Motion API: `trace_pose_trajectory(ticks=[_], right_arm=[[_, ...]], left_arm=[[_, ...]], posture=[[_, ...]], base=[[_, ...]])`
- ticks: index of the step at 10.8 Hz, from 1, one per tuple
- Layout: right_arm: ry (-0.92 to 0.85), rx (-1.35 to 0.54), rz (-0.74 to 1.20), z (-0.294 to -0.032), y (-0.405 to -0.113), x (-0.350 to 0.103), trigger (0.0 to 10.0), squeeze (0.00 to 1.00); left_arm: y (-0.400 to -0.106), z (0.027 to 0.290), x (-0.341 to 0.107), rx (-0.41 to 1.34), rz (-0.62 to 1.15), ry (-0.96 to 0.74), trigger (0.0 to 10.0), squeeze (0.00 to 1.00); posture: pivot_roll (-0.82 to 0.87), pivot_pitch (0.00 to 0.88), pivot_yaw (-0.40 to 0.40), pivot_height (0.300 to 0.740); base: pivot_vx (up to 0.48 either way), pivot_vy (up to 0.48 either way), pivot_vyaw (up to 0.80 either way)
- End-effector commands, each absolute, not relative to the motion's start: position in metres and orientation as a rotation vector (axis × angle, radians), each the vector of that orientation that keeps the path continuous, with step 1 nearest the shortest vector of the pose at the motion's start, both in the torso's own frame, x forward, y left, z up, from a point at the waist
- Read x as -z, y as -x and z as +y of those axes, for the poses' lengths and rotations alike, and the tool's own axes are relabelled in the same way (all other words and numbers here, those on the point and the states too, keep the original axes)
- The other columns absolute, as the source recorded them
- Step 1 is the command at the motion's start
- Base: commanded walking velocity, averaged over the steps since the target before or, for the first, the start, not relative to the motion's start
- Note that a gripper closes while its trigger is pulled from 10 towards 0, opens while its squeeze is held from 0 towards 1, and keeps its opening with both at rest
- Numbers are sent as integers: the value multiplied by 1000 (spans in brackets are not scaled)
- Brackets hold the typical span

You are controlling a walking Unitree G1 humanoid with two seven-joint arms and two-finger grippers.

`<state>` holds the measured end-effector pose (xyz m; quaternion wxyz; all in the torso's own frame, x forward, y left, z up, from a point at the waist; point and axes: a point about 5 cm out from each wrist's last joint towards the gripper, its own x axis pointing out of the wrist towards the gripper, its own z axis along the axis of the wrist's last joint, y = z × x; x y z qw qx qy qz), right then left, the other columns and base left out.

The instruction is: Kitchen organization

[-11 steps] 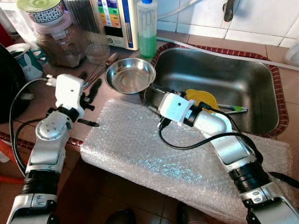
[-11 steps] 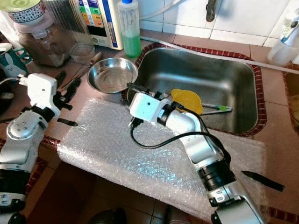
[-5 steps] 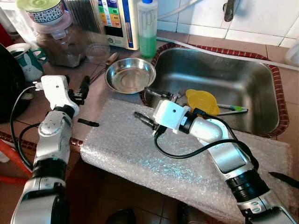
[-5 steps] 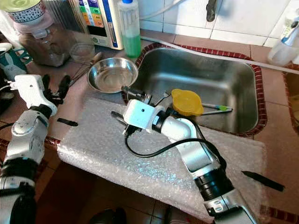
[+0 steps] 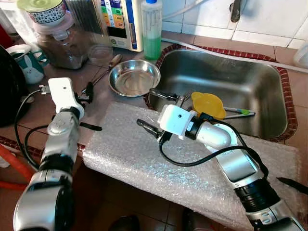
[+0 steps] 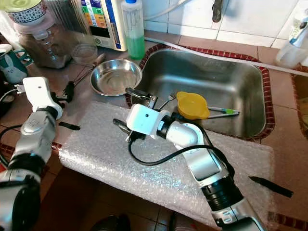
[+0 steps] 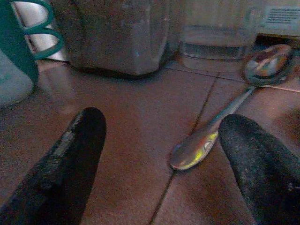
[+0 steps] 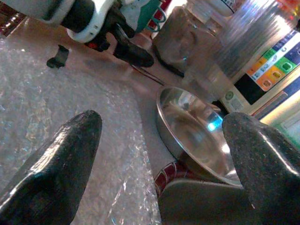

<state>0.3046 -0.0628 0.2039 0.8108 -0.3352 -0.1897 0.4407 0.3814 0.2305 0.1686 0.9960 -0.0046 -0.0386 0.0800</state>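
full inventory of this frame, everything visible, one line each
steel bowl: 1, silver, counter left of sink
sink: 1, steel, right of bowl
yellow lid: 1, yellow, in sink
toothbrush: 1, green-tipped, in sink beside the lid
bubble wrap: 1 sheet, clear, counter front edge
soap bottle: 1, green liquid, behind bowl
spoon: 1, silver, counter ahead of left gripper
jar: 1, clear, brown contents, back left
mug: 1, white-teal, far left
left gripper: black, jaws open, over counter
right gripper: black, jaws open, at sink's near-left corner
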Motion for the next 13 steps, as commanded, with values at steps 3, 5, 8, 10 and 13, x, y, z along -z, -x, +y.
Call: trace_pose_trajectory(ticks=[3, 5, 8, 10, 13], right_arm=[[734, -975, -410, -59, -297, -204, 10000, 1000], [737, -977, -405, -59, -296, -204, 10000, 1000], [712, -1007, -400, -55, -291, -204, 10000, 1000], [698, -1010, -396, -55, -290, -205, 10000, 1000], [705, -1009, -387, -56, -290, -203, 10000, 1000]], left_arm=[[-389, 224, -175, -239, -83, 74, 10000, 1000], [-394, 218, -176, -263, -54, 98, 10000, 1000], [-397, 215, -174, -309, -13, 89, 10000, 0], [-395, 217, -166, -332, 40, 30, 10000, 0], [-389, 229, -157, -373, 83, -87, 10000, 0]], posture=[[-132, 227, 76, 740], [-135, 227, 77, 740], [-140, 226, 80, 740], [-143, 225, 83, 740], [-135, 224, 86, 740]], base=[[0, 0, 0], [0, 0, 0], [0, 0, 0], [0, 0, 0], [0, 0, 0]])
